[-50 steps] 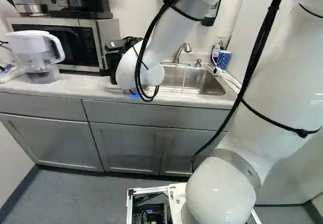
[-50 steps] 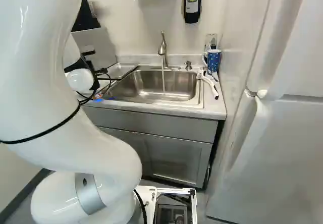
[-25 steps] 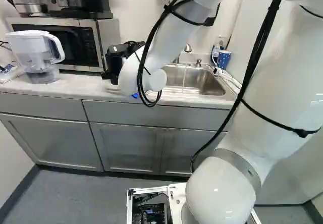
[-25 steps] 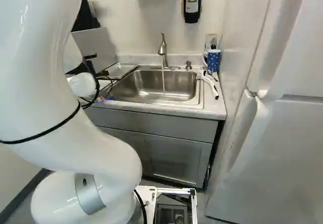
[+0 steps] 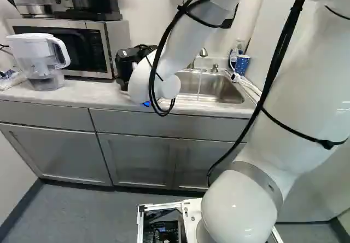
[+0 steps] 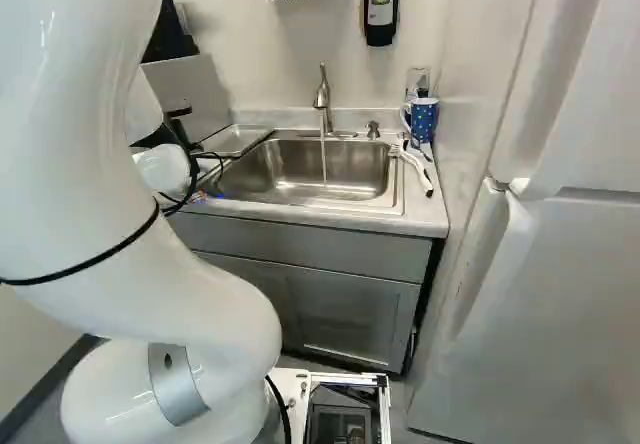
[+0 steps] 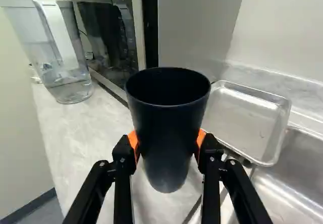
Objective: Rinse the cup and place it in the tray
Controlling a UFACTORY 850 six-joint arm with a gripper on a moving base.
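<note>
Dark navy or black cup (image 7: 168, 168), one, tapering to its foot, roughly upright; location: pinched between the orange pads (image 7: 133, 142) of the gripper (image 7: 167, 142), over the counter (image 7: 91, 133), with the metal tray (image 7: 242, 120) just beside it. Contact of foot with counter: cannot be told. Probable hazards, itemised: slippage, if the sloping wall is wet; tipping, if the foot comes down on the tray's raised rim; misplacement on the counter, if lowered short of the tray; a knock to the water pitcher (image 7: 75, 80), if the arm (image 5: 158, 84) swings wide that way; waste, if the water stream (image 6: 324, 154) is left running into the sink (image 6: 300, 169). Differences from one second ago: the arm's wrist end sits slightly lower in both base views and covers more of the tap (image 6: 322, 94) in the left base view; base unmoved.
</note>
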